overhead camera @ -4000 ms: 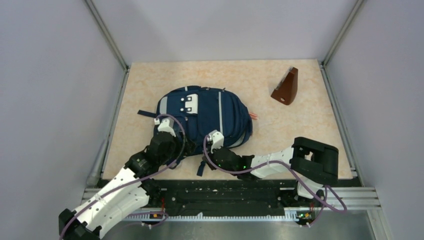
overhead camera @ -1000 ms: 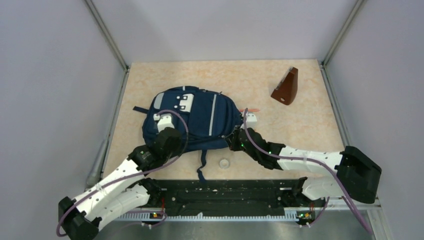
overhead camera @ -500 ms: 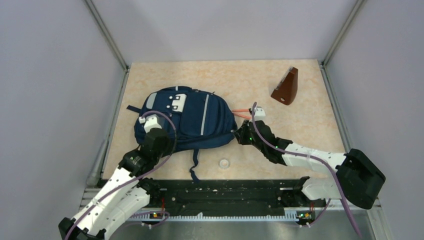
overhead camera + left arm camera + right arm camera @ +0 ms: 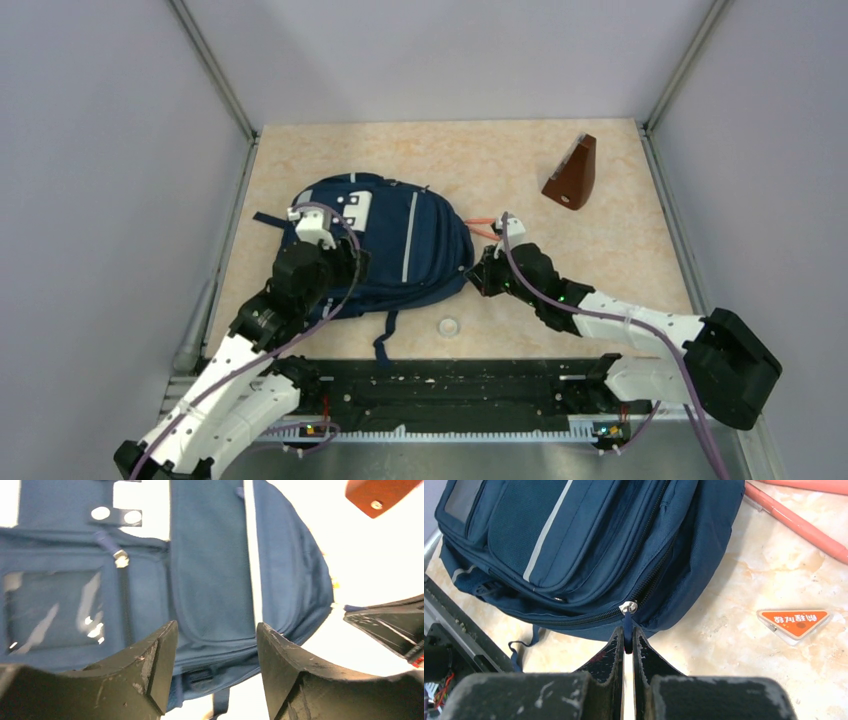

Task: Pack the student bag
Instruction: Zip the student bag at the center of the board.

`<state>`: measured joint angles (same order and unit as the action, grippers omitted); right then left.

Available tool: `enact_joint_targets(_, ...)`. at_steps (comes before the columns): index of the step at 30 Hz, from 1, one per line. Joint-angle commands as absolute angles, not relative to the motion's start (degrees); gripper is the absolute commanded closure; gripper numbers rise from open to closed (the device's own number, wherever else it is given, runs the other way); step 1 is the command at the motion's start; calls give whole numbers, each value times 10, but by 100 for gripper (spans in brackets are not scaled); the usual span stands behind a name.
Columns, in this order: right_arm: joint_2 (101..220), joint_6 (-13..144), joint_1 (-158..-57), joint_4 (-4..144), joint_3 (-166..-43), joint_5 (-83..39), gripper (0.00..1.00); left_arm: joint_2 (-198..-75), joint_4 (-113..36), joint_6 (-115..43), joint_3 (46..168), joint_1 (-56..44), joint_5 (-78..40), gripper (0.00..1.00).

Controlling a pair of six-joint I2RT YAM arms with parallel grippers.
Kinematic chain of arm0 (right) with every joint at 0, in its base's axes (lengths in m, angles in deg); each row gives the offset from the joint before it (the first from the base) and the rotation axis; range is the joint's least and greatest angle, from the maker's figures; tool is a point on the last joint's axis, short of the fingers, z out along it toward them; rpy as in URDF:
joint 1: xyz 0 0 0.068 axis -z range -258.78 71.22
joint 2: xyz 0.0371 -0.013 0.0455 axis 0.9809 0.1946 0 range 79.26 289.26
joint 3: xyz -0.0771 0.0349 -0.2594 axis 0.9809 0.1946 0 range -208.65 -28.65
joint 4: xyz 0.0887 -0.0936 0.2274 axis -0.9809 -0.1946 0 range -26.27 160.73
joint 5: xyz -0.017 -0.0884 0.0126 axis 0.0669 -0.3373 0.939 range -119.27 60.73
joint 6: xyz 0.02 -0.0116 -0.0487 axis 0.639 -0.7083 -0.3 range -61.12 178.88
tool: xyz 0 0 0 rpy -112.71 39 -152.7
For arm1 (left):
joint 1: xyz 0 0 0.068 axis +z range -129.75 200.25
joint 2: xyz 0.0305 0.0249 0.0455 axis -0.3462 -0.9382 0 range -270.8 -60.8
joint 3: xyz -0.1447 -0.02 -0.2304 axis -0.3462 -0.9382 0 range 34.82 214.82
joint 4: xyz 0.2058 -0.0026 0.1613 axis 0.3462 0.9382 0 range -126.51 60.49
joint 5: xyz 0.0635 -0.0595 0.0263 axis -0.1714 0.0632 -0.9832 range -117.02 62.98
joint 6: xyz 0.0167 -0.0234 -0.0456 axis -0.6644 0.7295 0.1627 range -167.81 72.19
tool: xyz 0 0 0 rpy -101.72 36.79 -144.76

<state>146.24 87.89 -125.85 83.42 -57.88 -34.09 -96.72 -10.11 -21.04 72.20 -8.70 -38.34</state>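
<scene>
Two pincers are seen at the blue bag, which is laid flat on the left half of the table. The left pincer is spread open over it, empty. The right pincer is squeezed shut on its zipper tab.

Left jaws standing apart above navy student bag, clear window pocket at left, brown wedge top right on pale desk

Both arms white with black joints, purple cables, scuffed black jaws
</scene>
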Motion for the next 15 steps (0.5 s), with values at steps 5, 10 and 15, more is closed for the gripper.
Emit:
enact_joint_targets(5,1432,871,-1254,865,-569,-308,100,-1110,-284,-282,744,-197,-243,40)
enact_joint_targets(10,1432,879,-1254,865,-569,-305,100,-1223,-337,-314,780,-277,-232,38)
enact_joint_targets(15,1431,884,-1254,865,-569,-301,100,-1316,-346,-347,818,-310,-261,38)
